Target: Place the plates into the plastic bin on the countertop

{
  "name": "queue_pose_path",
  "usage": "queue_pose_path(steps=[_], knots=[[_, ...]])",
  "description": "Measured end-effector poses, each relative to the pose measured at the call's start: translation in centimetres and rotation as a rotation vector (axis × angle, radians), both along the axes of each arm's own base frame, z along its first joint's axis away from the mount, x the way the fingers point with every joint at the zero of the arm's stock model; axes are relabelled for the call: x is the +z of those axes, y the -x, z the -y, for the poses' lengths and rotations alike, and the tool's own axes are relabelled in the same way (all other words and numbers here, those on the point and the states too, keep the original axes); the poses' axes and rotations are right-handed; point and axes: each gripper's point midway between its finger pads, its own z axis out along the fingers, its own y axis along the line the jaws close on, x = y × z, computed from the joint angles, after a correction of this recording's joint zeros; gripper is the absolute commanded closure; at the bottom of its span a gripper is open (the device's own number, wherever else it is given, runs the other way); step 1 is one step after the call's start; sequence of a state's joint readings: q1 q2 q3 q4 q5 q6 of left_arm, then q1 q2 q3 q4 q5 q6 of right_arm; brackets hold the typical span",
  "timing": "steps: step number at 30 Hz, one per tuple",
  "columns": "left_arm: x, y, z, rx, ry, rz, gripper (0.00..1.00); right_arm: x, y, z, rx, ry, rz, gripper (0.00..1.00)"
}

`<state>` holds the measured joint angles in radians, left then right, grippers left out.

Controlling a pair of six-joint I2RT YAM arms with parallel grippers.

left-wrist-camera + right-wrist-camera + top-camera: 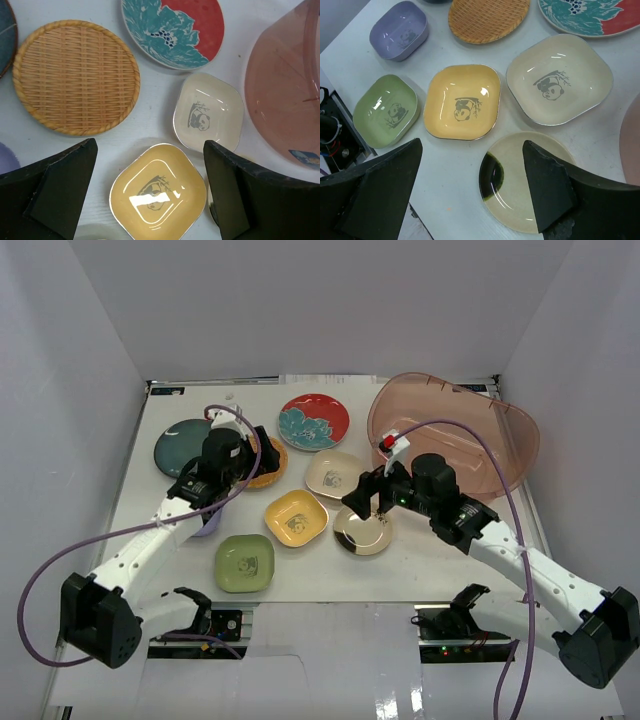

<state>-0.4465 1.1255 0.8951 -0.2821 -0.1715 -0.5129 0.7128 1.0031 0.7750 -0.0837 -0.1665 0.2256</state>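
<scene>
Overhead, the translucent pinkish plastic bin (500,455) sits at about two o'clock on the white countertop (420,565). Eight plates lie on the countertop outside it.

The red plate with teal flower (315,421) is at twelve o'clock, just beside the bin's left rim. The dark teal plate (178,445) is at ten o'clock. The orange woven plate (272,470) is at the teal plate's four o'clock, partly covered by the left gripper (262,447).

Near the middle lies the cream panda dish (335,476), with the yellow panda dish (296,517) at its seven o'clock. The green panda dish (244,563) lies further along that line, near the front edge. The glossy cream plate (365,535) with a dark patch is at the cream dish's five o'clock, partly under the right gripper (365,498). The lavender dish (208,527) is at the yellow dish's nine o'clock and is mostly hidden by the left arm.

The left gripper's jaws are spread wide and hold nothing. In its wrist view the yellow panda dish lies low between the fingers (65,190), with the woven plate at ten o'clock and the cream dish at two o'clock.

The right gripper's jaws are likewise released and empty. Its wrist view shows the dark-patched cream plate between the fingers (545,190), its rim running behind the right-hand one. I cannot tell whether they touch.
</scene>
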Motion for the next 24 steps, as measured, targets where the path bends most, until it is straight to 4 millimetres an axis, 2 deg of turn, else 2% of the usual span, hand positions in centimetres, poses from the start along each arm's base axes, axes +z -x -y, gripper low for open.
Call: queue_pose_path(steps=[4, 6, 7, 9, 11, 13, 15, 20, 24], knots=[[-1.5, -1.3, 1.6, -0.039, 0.001, -0.063, 0.02, 0.0, 0.9, 0.7, -0.001, -0.019, 0.014, 0.14], [-2.0, -1.4, 1.5, -0.037, 0.023, -0.093, 0.02, -0.4, 1.3, 1.0, -0.002, -0.020, 0.011, 0.14], [-2.1, -1.7, 0.7, -0.024, 0.056, -0.107, 0.02, -0.6, 1.5, 1.2, -0.003, -0.020, 0.008, 0.14], [-1.7, -3.1, -2.9, 0.064, 0.131, -0.112, 0.02, -1.1, 1.8, 1.5, -0.003, -0.020, 0.001, 0.14], [-1.2, -4.6, -8.8, 0.206, 0.207, -0.095, 0.02, -1.5, 2.1, 1.6, -0.005, -0.021, -0.008, 0.15], [-0.9, -5.1, -14.8, 0.361, 0.258, -0.068, 0.02, -1.8, 2.2, 1.6, -0.003, -0.021, -0.015, 0.15], [-1.0, -5.0, -18.2, 0.449, 0.291, -0.055, 0.05, -2.1, 2.4, 1.6, 0.000, -0.019, -0.022, 0.15], [-2.8, -5.1, -23.2, 0.586, 0.377, -0.074, 0.16, -2.7, 2.7, 1.5, 0.016, -0.019, -0.034, 0.16], [-7.0, -5.5, -25.8, 0.668, 0.403, -0.165, 0.22, -3.5, 3.0, 1.3, 0.036, -0.012, -0.054, 0.16]])
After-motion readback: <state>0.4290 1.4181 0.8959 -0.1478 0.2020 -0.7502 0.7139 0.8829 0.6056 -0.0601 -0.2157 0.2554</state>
